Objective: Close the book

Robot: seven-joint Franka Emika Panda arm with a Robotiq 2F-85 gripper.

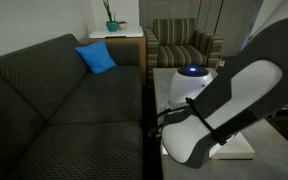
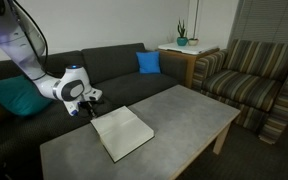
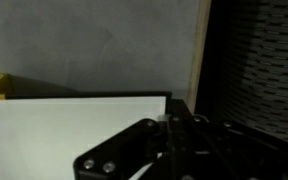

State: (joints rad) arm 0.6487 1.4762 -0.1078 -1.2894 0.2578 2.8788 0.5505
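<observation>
Nothing legible in any view; no lettering, label, number or sign clear enough to read; pages of the book (image 2: 122, 133) plain white.

Curved arm (image 2: 16, 47) — gripper (image 2: 90, 102) low, jaws unclear

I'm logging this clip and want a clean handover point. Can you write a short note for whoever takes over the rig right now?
Gripper: low over the table, at the book's corner on the sofa side. I cannot tell whether it is open or shut, or whether it touches the book.
Book: lying open and flat on the table, white pages up. The wrist view shows a white page.
Done: the gripper is at the book's edge.
Left: probably catch one cover, fold it over and shut the book.
</observation>
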